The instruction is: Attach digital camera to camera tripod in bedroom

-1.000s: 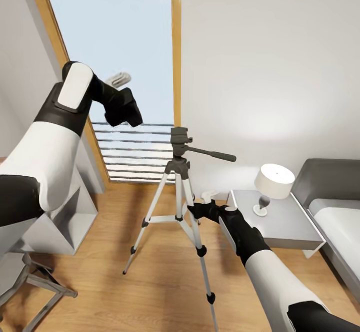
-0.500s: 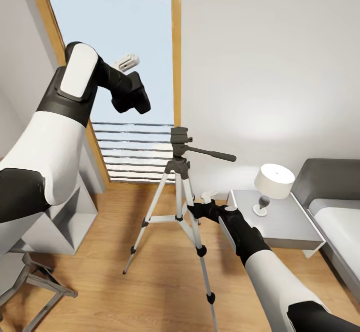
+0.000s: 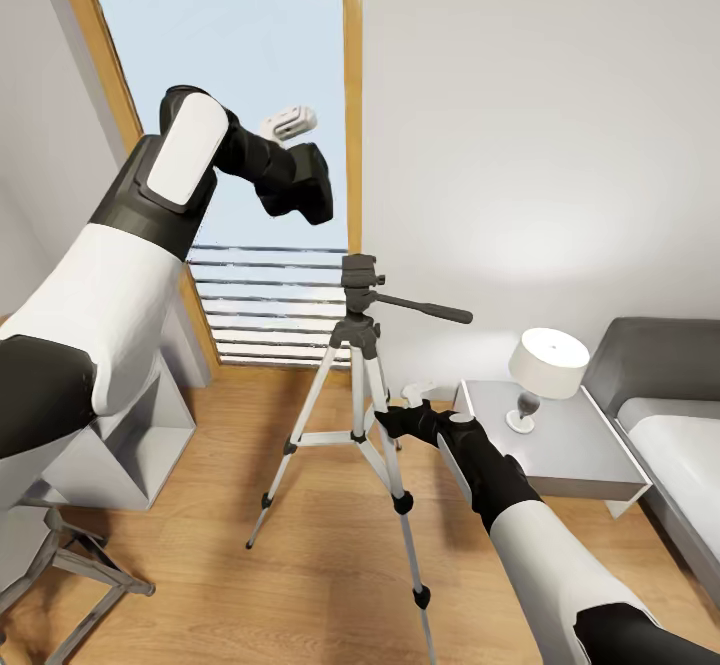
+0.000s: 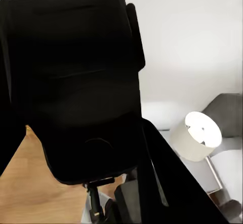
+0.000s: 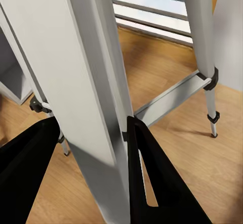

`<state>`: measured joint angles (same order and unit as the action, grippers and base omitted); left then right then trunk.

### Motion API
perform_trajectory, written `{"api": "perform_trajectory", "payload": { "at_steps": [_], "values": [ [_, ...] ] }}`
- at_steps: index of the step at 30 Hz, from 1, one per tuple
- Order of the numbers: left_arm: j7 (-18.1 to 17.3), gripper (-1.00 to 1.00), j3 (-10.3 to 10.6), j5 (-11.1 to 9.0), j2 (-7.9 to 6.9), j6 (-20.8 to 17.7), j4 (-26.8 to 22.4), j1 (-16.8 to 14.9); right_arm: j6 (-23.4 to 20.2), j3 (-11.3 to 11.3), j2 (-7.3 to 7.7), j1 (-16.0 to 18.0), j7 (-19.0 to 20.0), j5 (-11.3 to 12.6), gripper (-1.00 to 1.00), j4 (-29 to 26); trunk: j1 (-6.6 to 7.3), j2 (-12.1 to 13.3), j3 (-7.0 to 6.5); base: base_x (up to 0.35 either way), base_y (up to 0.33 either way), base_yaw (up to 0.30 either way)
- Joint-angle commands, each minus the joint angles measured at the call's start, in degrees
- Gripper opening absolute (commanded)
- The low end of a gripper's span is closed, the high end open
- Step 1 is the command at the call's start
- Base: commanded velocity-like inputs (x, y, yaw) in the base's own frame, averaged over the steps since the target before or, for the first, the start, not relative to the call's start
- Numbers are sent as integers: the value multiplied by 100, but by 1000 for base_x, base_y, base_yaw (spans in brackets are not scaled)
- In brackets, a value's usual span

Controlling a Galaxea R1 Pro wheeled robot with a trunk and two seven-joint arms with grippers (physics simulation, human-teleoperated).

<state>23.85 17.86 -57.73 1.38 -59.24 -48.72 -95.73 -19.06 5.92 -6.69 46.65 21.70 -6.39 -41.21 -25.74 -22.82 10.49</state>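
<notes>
The camera tripod point(image 3: 360, 290) stands on the wood floor before the window, its dark grey head and pan handle pointing right. My right gripper point(image 3: 390, 421) is shut on the tripod's front right leg point(image 5: 91, 97), with a black finger point(image 5: 152, 183) on either side of it. My left gripper point(image 3: 300, 185) is raised above and to the left of the tripod head. It is shut on the digital camera point(image 4: 81, 82), a black box that sits between the fingers in the left wrist view. The tripod head shows small below the camera there.
A grey nightstand point(image 3: 570, 455) with a white lamp point(image 3: 548, 360) stands right of the tripod, and the bed point(image 3: 680, 425) lies beyond it. A white shelf unit point(image 3: 130, 435) and a grey stool point(image 3: 60, 565) are at the left. The tall window point(image 3: 240, 65) is behind.
My left arm has risen and swung to the right with the digital camera, closer to above the tripod head. The right arm and tripod have not moved.
</notes>
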Motion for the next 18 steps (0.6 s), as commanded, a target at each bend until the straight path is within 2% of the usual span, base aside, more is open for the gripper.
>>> {"api": "perform_trajectory", "payload": {
  "at_steps": [1, 2, 4, 5, 7, 8, 10, 11, 16, 18],
  "values": [
    [-234, -100, 18, -12, -59, -12, -21, -7, -1, -3, 1, 2, -97, -275, -100, 192, -5, -9, 13, 0, 0, 0],
    [-826, -100, 41, 8, -179, -3, -54, -7, -1, -3, 1, 2, -97, -275, -100, 192, -5, -9, 13, 0, 0, 0],
    [-1461, -100, 62, 35, -296, 26, -75, -7, -1, -3, 1, 2, -96, -275, -100, 192, -5, -9, 13, 0, 0, 0],
    [-2083, -100, 80, 75, -406, 112, -78, -7, -1, -3, 1, 2, -96, -275, -100, 192, -5, -9, 13, 0, 0, 0],
    [-2644, -100, 98, 147, -508, 267, -76, -7, -1, -3, 1, 2, -93, -275, -100, 192, -5, -9, 13, 0, 0, 0],
    [-3110, -100, 110, 268, -610, 474, -73, -7, -1, -3, 1, 2, -91, -278, -100, 192, -5, -9, 13, 0, 0, 0],
    [-3469, -100, 120, 441, -718, 683, -81, -7, -1, -3, 1, 2, -89, -280, -100, 192, -5, -9, 13, 0, 0, 0],
    [-3925, -100, 134, 822, -904, 983, -94, -7, -1, 0, 1, 2, -88, -283, -100, 192, -5, -9, 13, 0, 0, 0],
    [-4232, -100, 147, 1186, -1041, 1154, -139, -7, 0, -2, 1, 2, -92, -284, -100, 192, -5, -9, 13, 0, 0, 0],
    [-4250, -100, 172, 1233, -1052, 1164, -163, -7, 0, -2, 1, 2, -98, -284, -100, 192, -5, -9, 13, 0, 0, 0]
  ]
}}
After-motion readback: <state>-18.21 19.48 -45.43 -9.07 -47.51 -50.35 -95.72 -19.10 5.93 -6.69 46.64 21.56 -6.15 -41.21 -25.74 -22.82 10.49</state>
